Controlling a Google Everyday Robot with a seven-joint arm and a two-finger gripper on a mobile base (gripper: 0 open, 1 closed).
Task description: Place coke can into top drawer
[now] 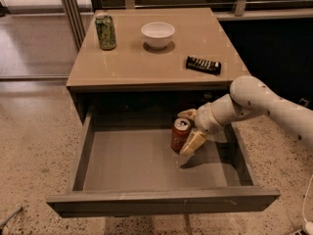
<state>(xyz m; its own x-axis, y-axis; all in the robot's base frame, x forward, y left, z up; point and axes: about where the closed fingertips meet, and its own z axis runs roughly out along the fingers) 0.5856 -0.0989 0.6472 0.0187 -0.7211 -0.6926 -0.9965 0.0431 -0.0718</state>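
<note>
The gripper [183,133] reaches into the open top drawer [161,201] from the right, its two pale fingers [193,142] spread wide open around the coke can [179,137], so the jaws are not clamped on it; the can is red with a silver top and pale lettering too small to read, and it leans slightly with its top tipped towards the right; it sits over the right-centre of the drawer's smooth grey floor, near the back, and whether its base touches the floor or hangs just above it cannot be told, since a shadow pools beneath the gripper; the white arm [259,99] runs off the right edge and is cut off there; the rear of the drawer is lost in darkness under the tan cabinet top [132,65], on which stand a green can [105,31], a white bowl [158,34] and a small black object [203,64], well apart from one another.
</note>
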